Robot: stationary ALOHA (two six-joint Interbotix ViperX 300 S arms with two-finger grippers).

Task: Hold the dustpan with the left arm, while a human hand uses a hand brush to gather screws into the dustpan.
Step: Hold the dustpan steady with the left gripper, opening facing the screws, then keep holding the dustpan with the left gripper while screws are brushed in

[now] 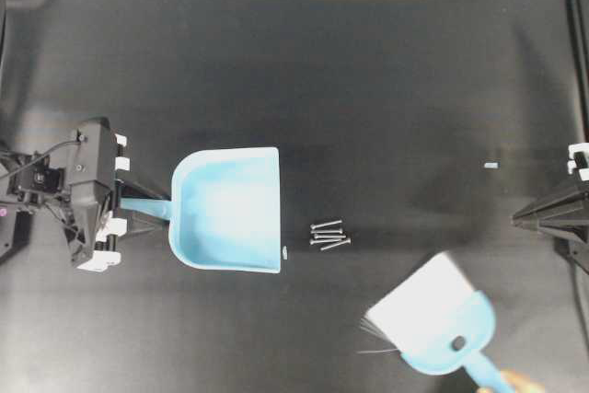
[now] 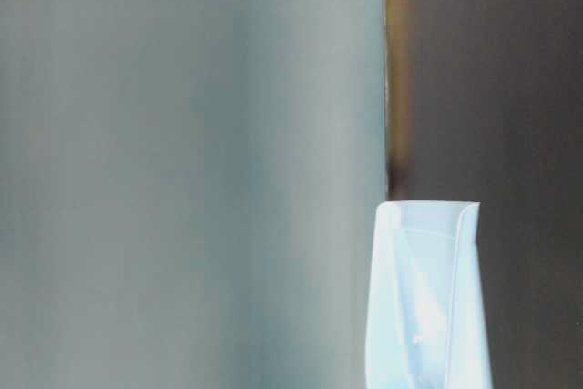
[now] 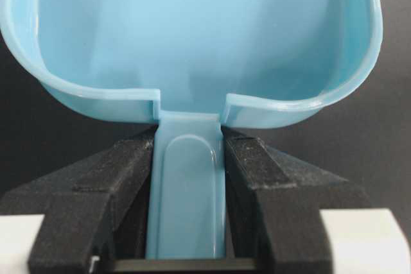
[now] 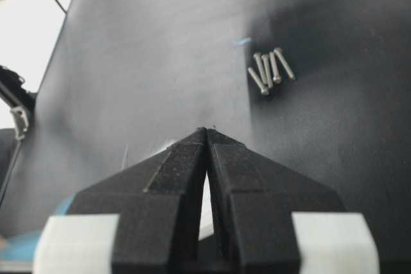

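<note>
The light blue dustpan [image 1: 230,209] is held over the black table with its open mouth facing right. My left gripper [image 1: 147,213] is shut on its short handle [image 3: 187,184], both black fingers pressed against the handle's sides. Several silver screws [image 1: 329,235] lie in a small cluster just right of the pan's mouth, also seen from the right wrist as screws [image 4: 270,68]. The hand brush [image 1: 433,319], blue with white bristles, hovers at the lower right, and a sliver of the human hand [image 1: 511,384] shows at the bottom edge. My right gripper [image 4: 207,130] is shut and empty at the far right.
A tiny blue fleck [image 1: 284,251] lies by the pan's lower right corner, and another small pale scrap [image 1: 490,165] lies near the right arm. The table-level view shows only the pan's edge [image 2: 428,298] against a blurred backdrop.
</note>
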